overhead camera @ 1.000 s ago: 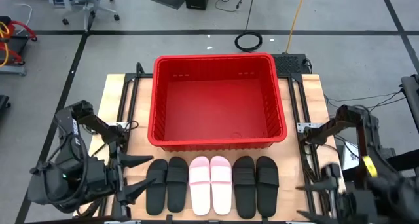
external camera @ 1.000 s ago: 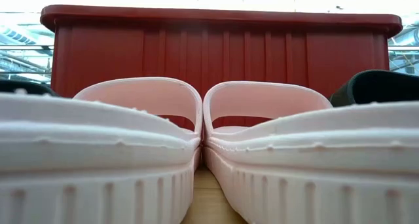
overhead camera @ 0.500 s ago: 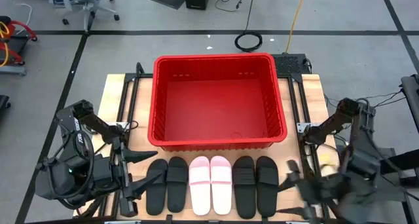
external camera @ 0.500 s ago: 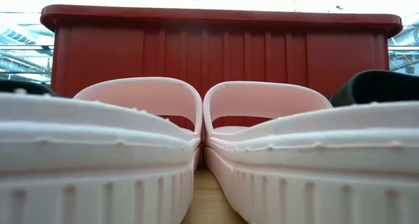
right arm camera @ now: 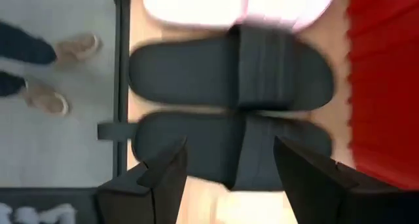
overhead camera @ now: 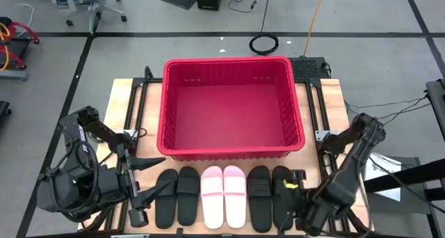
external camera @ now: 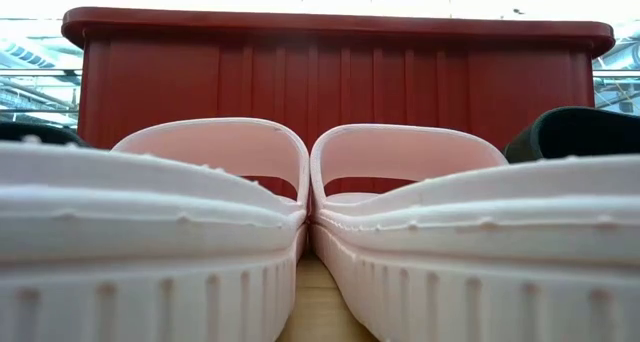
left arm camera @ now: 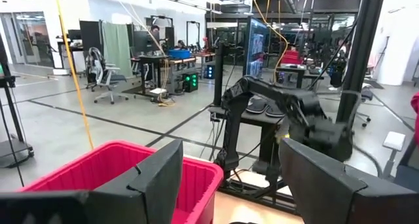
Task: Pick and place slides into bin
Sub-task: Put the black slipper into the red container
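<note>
Before red bin [overhead camera: 229, 149]: black, pink-white slides [overhead camera: 223, 196] | right tool [overhead camera: 288, 204] part open | left tool [overhead camera: 149, 179] part open

Right gripper [overhead camera: 290, 200] now over rightmost black slide [overhead camera: 282, 196], jaws open

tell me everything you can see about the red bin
The red bin is a large rectangular plastic crate with tall ribbed walls and a rolled rim, sitting upright on the far half of the wooden table. It is empty, its bare floor showing. The row of six slides lies just in front of its near wall, apart from it. Neither gripper touches it.
</note>
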